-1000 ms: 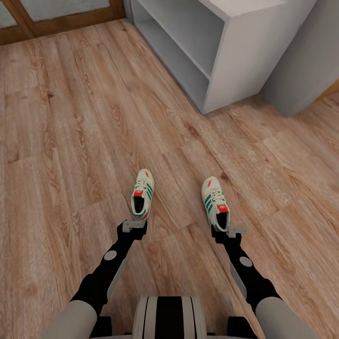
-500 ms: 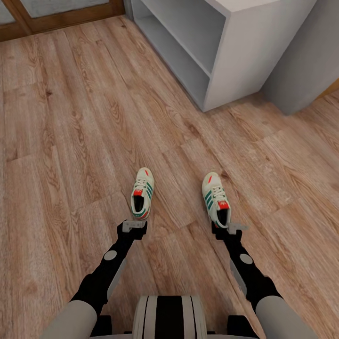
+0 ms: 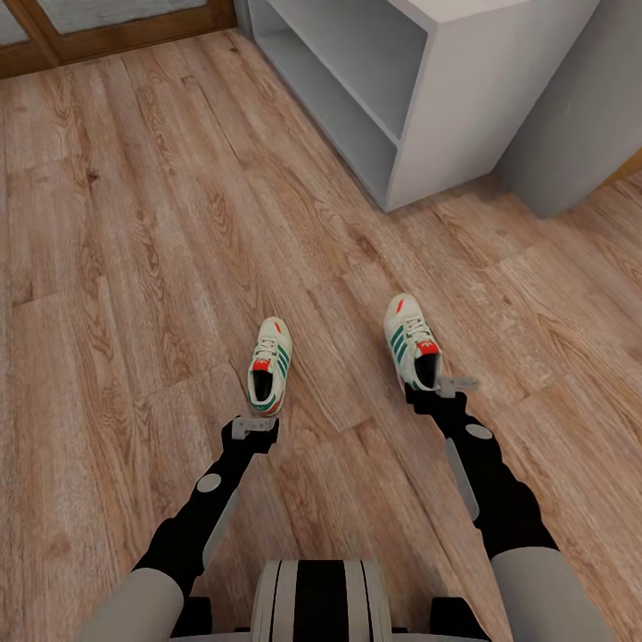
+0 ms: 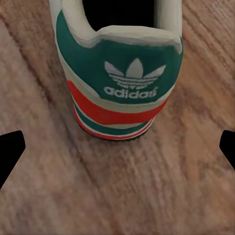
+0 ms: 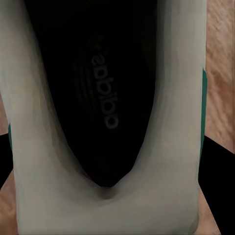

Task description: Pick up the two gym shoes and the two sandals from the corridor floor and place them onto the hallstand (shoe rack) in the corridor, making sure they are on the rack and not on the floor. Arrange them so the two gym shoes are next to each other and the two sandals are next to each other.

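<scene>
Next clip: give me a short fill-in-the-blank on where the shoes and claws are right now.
1. The left gym shoe lies on the ____ floor.
2. The left claw hovers behind its shoe's ____.
3. The right claw is at the other shoe's ____ end.
4. The grey shelves hold ____ shoes.

Answers: wood; heel; heel; no

Pale grey open-fronted shelf unit [image 3: 401, 80] against a grey wall [image 3: 580, 116], wood-framed door [image 3: 107, 31] beyond
</scene>
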Controlling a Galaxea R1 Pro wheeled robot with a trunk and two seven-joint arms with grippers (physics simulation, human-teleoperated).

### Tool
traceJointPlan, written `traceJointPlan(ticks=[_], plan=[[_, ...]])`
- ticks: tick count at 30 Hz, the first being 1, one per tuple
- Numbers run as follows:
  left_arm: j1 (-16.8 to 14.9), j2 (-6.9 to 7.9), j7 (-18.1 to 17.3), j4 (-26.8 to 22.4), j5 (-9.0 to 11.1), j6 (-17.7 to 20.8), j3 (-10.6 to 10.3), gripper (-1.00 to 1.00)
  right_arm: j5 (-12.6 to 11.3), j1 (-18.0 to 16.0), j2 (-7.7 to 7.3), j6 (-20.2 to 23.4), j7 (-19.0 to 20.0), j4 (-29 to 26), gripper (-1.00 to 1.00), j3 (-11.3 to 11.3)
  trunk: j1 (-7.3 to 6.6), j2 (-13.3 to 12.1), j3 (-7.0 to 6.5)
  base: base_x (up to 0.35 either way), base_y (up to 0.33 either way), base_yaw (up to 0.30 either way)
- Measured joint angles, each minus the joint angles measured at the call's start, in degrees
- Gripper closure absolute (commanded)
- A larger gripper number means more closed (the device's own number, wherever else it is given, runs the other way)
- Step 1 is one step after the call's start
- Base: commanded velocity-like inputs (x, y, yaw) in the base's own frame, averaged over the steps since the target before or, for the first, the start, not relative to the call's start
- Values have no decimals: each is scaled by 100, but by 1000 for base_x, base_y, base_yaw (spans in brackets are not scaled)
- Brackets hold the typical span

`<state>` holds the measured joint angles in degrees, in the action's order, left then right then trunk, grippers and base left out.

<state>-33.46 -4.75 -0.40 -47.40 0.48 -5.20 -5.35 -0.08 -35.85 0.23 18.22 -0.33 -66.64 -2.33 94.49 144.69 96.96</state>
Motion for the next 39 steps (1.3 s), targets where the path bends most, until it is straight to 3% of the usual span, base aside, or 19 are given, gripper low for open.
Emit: traceJointPlan(ticks=[7,13,39], plan=[[1,0,0,0,0,0,-4,-100,2,-1,-8,25,0,-443,100,-9,0,0,0,0,0,0],[2,-4,0,0,0,0,-8,-100,-6,0,-8,27,1,-892,100,-10,16,8,132,0,0,0],[0,-9,0,0,0,0,-9,-100,-5,0,-8,27,2,-939,100,-2,15,8,133,64,0,0]])
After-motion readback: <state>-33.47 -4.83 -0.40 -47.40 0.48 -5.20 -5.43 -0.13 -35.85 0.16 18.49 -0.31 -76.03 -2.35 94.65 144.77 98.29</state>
